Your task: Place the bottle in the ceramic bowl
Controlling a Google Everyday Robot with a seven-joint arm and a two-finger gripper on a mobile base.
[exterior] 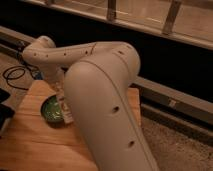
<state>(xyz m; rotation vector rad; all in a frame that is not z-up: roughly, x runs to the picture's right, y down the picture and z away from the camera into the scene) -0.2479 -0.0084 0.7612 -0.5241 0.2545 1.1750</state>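
Observation:
The green ceramic bowl [50, 110] sits on the left part of the wooden table [30, 145]. My gripper [62, 100] hangs at the bowl's right rim, at the end of the white arm [105, 110] that fills the middle of the view. It is shut on the bottle [67, 114], a pale slim shape pointing down beside the bowl's right edge. The arm hides the bottle's right edge and part of the bowl's right side.
Black cables [15, 75] lie on the floor beyond the table's far left corner. A dark object [4, 107] pokes in at the left edge. A low metal rail [170, 100] and a dark wall run behind the table, with speckled floor to the right.

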